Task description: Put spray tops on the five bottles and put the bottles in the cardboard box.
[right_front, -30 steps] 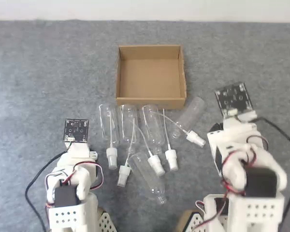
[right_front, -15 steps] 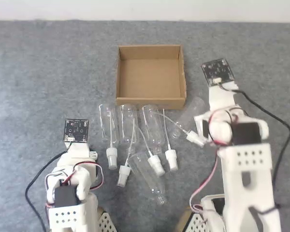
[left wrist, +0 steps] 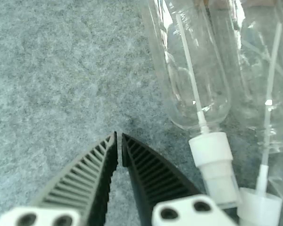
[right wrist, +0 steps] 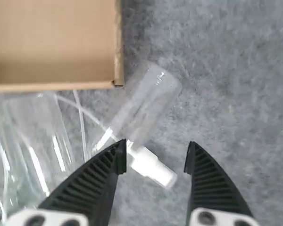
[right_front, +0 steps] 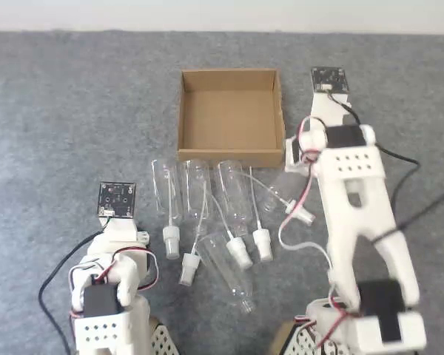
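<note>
Crowding bottle (right wrist: 142,104): cardboard box (right wrist: 61,47), dip tubes (right wrist: 79,115)

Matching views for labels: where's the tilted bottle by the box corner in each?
High view: tilted bottle at the near-right corner of the cardboard box.
Right wrist view: tilted bottle just beyond the right gripper, jaws open.
Left wrist view: a different, capped bottle.
Shared landmark: that box corner.

Bottles (right_front: 235,194) lie in front of the cardboard box (right_front: 231,156).

Grey carpet (right_front: 74,111) covers the table; pale wall (right_front: 222,13) behind.
</note>
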### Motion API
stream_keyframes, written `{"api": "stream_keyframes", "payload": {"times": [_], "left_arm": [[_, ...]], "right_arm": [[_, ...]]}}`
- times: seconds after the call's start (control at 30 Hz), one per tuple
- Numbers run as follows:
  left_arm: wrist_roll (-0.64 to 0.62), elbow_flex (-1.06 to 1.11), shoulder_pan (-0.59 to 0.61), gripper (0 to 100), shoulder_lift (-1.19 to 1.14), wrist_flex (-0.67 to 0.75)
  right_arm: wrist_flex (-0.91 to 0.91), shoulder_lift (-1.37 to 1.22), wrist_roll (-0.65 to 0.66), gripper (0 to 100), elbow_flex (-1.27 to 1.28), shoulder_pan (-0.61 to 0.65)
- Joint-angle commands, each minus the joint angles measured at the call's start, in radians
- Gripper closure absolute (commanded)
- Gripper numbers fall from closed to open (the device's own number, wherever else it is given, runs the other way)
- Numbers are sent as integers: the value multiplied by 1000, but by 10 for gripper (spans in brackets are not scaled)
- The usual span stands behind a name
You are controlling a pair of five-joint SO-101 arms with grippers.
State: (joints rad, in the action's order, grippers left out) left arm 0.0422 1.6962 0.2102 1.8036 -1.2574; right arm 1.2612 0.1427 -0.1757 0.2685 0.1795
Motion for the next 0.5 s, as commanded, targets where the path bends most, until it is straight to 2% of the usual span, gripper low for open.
{"api": "stream_keyframes", "payload": {"times": [0.0,0.27,0.47], "left_arm": [[3,-12,2,985,21,-6],[3,-12,2,985,21,-6],[3,-12,2,985,21,-6]], "right_arm": [[-44,-108,-110,806,-130,5],[-122,-283,-187,806,-201,1],[-185,-343,-298,806,-201,1]]}}
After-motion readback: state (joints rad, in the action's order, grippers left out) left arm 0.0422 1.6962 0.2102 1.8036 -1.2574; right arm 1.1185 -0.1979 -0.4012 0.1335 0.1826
